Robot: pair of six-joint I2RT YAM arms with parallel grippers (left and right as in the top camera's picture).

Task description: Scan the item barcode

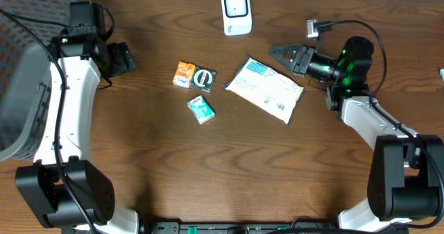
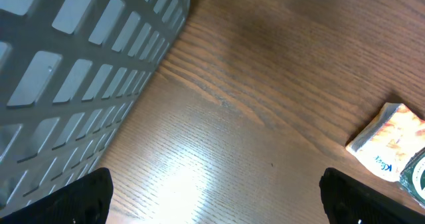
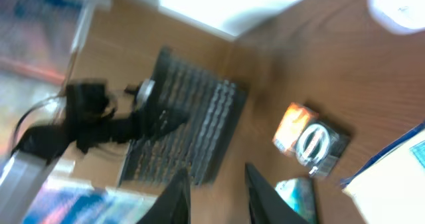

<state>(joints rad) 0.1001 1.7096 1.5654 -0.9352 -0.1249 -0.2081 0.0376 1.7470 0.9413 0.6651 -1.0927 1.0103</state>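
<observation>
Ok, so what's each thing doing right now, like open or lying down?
left gripper, wide open, empty.
right gripper, slightly open, empty.
white mailer, lying flat, label up, not held.
orange packet, lying against the dark packet.
teal packet, lying alone.
white scanner, nothing in front of it.

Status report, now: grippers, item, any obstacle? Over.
Left gripper wide open, empty. Right gripper slightly open, empty, near pouch. Pouch flat on table, scanner beyond. Nothing between them.
</observation>
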